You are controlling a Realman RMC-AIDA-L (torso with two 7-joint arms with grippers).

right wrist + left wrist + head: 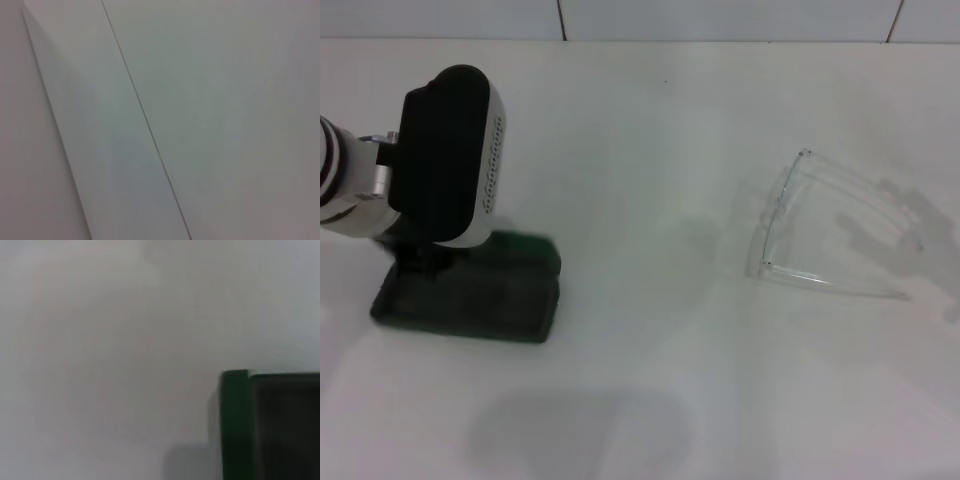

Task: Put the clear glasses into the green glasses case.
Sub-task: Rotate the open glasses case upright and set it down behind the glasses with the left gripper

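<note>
Desk [650, 400]: white, plain surface, bordered along its far edge by a tiled wall [720, 18] with dark seams. Green glasses case [470, 300]: dark green, rounded corners, lying on the desk toward the left edge and the near half; its far portion is covered by the left arm, and whether the lid is raised cannot be told from the head view. The left wrist view shows one green corner of the case [235, 425] with a dark area beside it, against bare white desk. Left tool [420, 255]: black-and-silver body hanging directly over the far left part of the case, its tips down at the case; open or closed cannot be told. Clear glasses [820, 225]: fully transparent, lying on the desk toward the right edge, well apart from the case, arms unfolded and pointing toward the right edge, curved lens facing the case side. Right tool: out of sight in every view; its wrist camera shows only white wall panels [210, 110] with a thin seam.
</note>
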